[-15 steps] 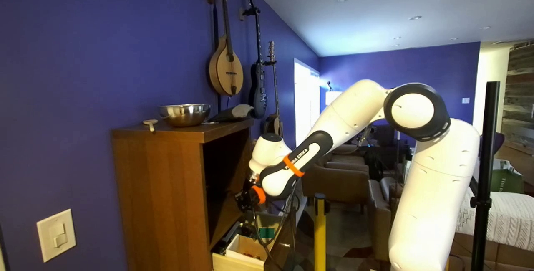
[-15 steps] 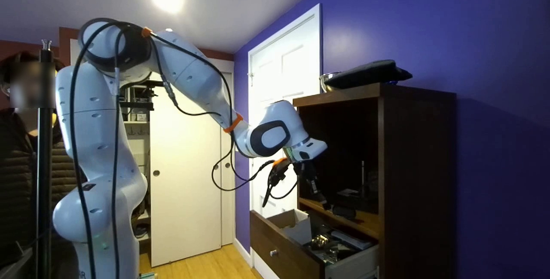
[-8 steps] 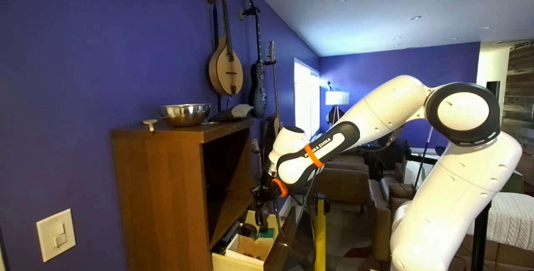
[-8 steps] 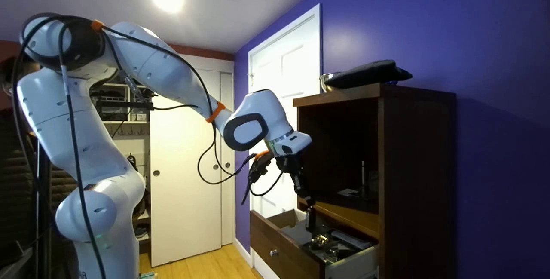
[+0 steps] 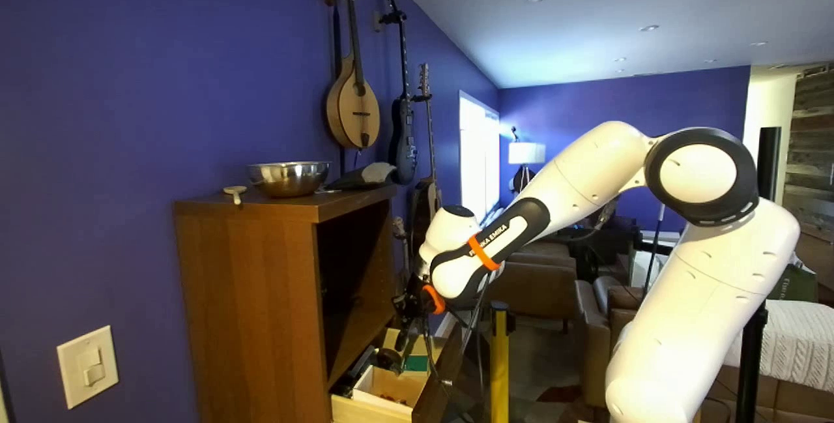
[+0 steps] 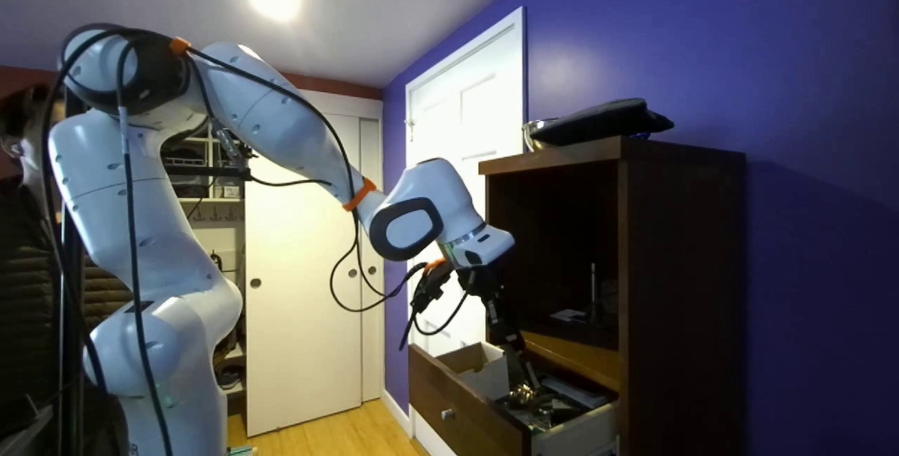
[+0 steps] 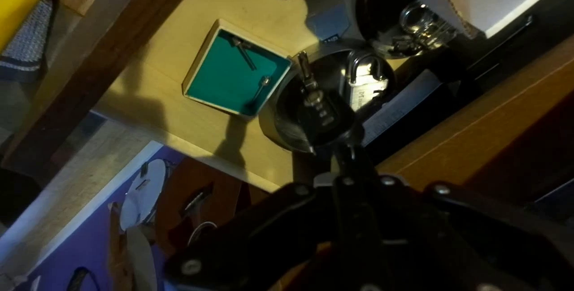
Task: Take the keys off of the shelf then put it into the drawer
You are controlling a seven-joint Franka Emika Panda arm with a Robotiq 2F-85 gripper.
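Has, inside the drawer (image 6: 484,421), a box (image 7: 226,78) nearer its front, a padlock (image 7: 367,91) in a container (image 7: 284,111) farther back, a carton (image 6: 491,377) at one end; over its contents, keys (image 7: 325,114) in the gripper (image 6: 516,343); higher, a shelf (image 6: 576,357), then a mixing bowl (image 5: 288,180).

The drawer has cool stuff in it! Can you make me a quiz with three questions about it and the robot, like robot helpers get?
1. True or false: the drawer is pulled open.

2. Pick one. In the wrist view, what colour is the inside of the little square box lying in the drawer?
A red
B green
C purple

3. Fill the gap: the gripper holds the ____.

Key
1. True.
2. B, green.
3. keys
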